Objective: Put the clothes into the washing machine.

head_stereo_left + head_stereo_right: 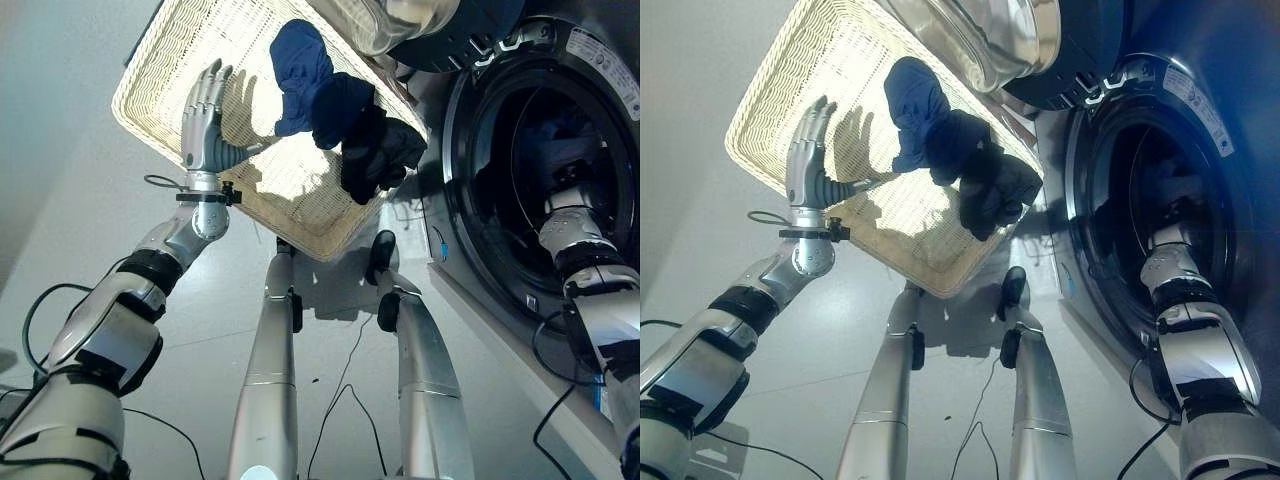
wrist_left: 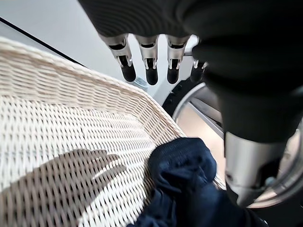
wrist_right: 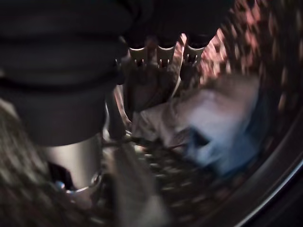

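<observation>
On the pale floor (image 1: 80,150), beside the cream wicker basket (image 1: 170,60) holding dark blue clothes (image 1: 335,105), we reached our right hand (image 3: 158,52), fingers straight and empty, into the washing machine drum (image 1: 540,160); left hand (image 1: 205,125) hovered open above the basket, ready.

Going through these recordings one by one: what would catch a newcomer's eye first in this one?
First the pale wicker basket on the floor, with dark blue and black clothes heaped at its edge nearest the washing machine. The left hand hovers open over the basket's bare weave. The right arm reaches through the machine's open door, and the right hand is inside the drum near a pale blue garment.
</observation>
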`<state>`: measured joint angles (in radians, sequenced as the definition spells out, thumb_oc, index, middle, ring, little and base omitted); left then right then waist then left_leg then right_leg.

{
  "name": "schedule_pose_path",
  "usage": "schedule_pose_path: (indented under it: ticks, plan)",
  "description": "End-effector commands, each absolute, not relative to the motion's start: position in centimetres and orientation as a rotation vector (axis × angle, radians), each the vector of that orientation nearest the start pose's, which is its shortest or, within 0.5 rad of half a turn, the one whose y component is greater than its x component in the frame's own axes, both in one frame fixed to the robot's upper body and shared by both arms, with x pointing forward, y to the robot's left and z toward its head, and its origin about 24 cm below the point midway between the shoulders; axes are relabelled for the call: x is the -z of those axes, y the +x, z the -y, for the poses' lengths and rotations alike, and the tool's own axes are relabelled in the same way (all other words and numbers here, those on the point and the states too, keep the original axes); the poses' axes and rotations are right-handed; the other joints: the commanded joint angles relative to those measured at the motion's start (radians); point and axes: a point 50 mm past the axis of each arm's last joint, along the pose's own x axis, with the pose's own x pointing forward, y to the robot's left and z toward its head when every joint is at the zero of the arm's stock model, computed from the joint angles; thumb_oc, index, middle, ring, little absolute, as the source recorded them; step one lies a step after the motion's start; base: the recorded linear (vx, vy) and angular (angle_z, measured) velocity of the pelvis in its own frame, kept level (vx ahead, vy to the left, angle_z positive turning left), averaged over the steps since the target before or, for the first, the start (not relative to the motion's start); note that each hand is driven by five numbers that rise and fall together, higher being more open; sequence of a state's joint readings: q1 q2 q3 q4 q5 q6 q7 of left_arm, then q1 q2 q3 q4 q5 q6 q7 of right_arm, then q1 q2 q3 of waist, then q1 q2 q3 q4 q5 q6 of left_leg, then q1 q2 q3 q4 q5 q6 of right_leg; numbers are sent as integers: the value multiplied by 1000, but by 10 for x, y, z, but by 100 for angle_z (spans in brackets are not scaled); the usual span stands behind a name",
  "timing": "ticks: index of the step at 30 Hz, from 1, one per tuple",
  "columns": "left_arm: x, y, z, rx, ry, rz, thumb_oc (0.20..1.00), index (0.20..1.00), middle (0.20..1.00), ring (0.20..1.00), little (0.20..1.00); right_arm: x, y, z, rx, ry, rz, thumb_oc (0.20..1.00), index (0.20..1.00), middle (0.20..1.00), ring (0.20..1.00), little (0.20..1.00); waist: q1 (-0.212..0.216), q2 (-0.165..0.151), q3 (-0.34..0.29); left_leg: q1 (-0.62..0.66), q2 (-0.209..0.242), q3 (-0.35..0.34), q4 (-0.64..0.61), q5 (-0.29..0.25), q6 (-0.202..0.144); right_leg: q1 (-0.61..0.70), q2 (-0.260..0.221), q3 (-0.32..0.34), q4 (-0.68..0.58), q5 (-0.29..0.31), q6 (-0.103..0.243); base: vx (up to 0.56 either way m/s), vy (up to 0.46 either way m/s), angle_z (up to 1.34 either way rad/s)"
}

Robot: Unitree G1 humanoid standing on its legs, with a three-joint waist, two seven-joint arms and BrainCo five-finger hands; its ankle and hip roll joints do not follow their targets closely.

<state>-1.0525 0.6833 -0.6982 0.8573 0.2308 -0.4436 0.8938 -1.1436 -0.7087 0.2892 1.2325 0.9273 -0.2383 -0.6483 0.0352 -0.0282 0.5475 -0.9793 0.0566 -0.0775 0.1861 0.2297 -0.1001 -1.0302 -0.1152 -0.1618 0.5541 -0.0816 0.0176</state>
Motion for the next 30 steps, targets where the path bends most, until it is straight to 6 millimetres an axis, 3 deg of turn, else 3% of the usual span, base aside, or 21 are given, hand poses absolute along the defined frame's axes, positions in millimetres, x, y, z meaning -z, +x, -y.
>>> schedule_pose_path:
  ticks: [1, 5, 14, 20, 30]
  plan:
    - [-251, 378, -190, -448, 889, 990, 1000, 1000, 1000, 1000, 1000, -238, 350, 376, 1095, 40, 128, 1000, 1000, 1000, 1000, 1000, 6, -9, -27, 0, -60, 22, 120, -169, 15, 35, 44, -18, -178, 165, 116, -25, 9, 4]
    - [-261, 379, -184, -445, 881, 1017, 1000, 1000, 1000, 1000, 1000, -227, 359, 364, 1047, -82, 42, 1000, 1000, 1000, 1000, 1000, 4, -5, -27, -2, -59, 28, 110, -165, 15, 29, 48, -16, -182, 165, 116, -14, 15, 2]
    - [-279, 390, -156, -388, 1272, 1099, 1000, 1000, 1000, 1000, 1000, -219, 378, 329, 955, -202, 66, 1000, 1000, 1000, 1000, 1000, -20, 23, -27, -7, -53, 51, 88, -158, 8, 5, 53, 11, -190, 164, 120, -22, 73, 1]
    - [-303, 398, -157, -441, 1377, 1046, 1000, 1000, 1000, 1000, 1000, -214, 389, 302, 860, -242, 133, 1000, 1000, 1000, 1000, 1000, -60, 29, -27, -20, -39, 84, 81, -156, -5, -19, 59, 39, -198, 161, 122, -12, 115, -8]
    - [-314, 408, -166, -477, 1665, 900, 1000, 1000, 1000, 1000, 1000, -205, 396, 273, 723, -279, 189, 1000, 1000, 1000, 1000, 1000, -117, 12, -27, -45, -13, 122, 68, -146, -21, -53, 78, 78, -209, 158, 114, -4, 82, -9]
